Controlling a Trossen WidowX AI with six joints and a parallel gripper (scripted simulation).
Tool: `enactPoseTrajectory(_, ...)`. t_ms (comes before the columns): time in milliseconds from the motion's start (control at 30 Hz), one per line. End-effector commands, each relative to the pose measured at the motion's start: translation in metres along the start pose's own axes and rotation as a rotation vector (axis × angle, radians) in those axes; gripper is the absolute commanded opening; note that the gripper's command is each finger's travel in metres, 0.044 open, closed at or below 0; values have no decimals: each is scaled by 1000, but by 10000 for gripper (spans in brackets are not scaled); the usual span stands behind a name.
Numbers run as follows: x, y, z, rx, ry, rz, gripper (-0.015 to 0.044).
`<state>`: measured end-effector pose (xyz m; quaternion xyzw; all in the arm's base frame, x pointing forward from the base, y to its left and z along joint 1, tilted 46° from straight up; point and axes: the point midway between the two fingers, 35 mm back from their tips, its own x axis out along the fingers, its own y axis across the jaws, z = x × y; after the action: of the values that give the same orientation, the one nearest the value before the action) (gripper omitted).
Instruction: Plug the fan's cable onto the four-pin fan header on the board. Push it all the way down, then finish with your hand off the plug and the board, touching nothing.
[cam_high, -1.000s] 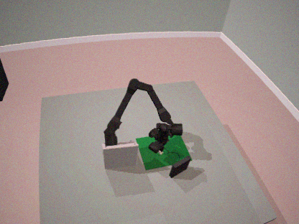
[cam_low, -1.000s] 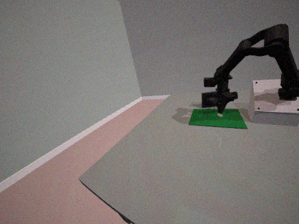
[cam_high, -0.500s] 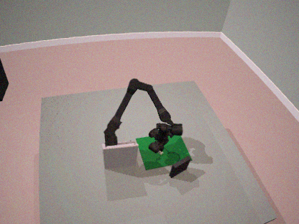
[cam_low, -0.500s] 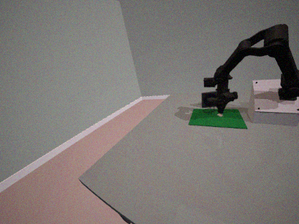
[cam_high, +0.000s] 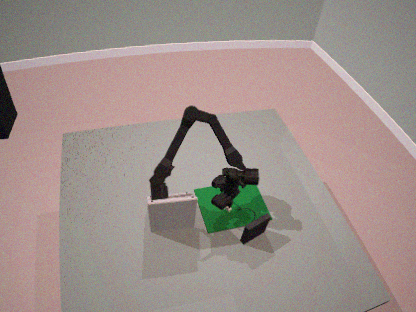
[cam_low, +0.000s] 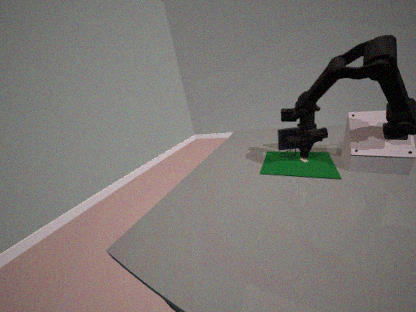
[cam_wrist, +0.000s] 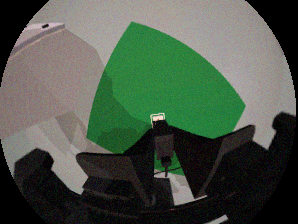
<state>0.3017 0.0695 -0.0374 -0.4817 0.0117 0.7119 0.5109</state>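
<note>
The green board (cam_high: 202, 200) (cam_low: 325, 172) (cam_wrist: 165, 75) lies flat under the arm. The small pale fan header (cam_high: 229, 209) (cam_low: 304, 160) (cam_wrist: 158, 118) stands on it, right at the fingertips. My gripper (cam_high: 227, 206) (cam_low: 304, 157) (cam_wrist: 160, 130) points down, low over the board, shut on the dark plug. The plug (cam_wrist: 164, 146) shows between the fingers in the wrist view, with its thin cable running off behind. Its front end meets or overlaps the header's near edge there. The fingers hide its underside, so I cannot tell how deep it sits.
A dark upright square block (cam_high: 256, 229), perhaps the fan, stands at the board's edge, and the cable loops over the board near it. A pale box (cam_high: 172, 215) (cam_low: 380, 164) stands beside the board, near the arm's base. A black object (cam_high: 6, 107) is at the far left.
</note>
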Motion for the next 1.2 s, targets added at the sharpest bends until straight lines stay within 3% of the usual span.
enactPoseTrajectory(0,1,0,0,5,-2,-2,0)
enactPoseTrajectory(1133,18,0,0,5,-3,-2,0)
enactPoseTrajectory(1167,14,-1,0,0,3,-3,26)
